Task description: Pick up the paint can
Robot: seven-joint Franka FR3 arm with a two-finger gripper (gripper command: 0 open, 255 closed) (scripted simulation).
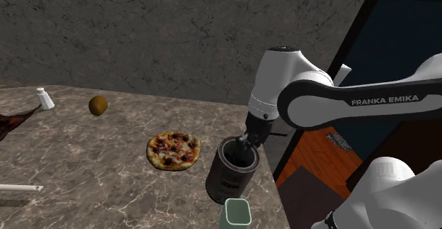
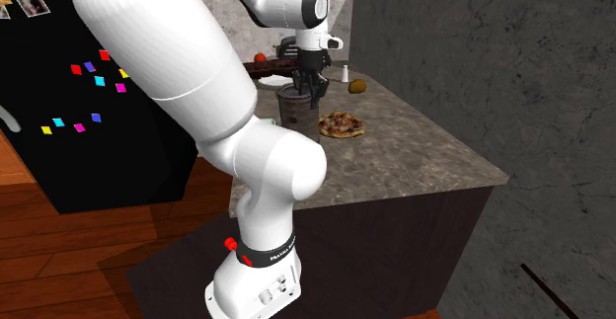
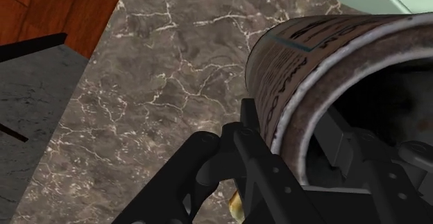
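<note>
Standing toward nine o'clock in the shoulder view, a white shaker [image 1: 44,98] sat on the brown marbled counter [image 1: 106,185], with a round brown object [image 1: 98,105] at its three o'clock. A pizza [image 1: 173,150] lay near the counter's middle. At the pizza's four o'clock stood the paint can [image 1: 228,178], dark, open-topped and close to the counter's edge, with a pale green cup [image 1: 235,213] just beside it at six o'clock. The black gripper [image 1: 246,149] came down on the can's rim at about one o'clock. In the wrist view the fingers [image 3: 253,153] were open astride the can's wall [image 3: 312,56], one outside and one inside. In the second exterior view the gripper [image 2: 309,88] sat at the can's [image 2: 292,108] one o'clock.
</note>
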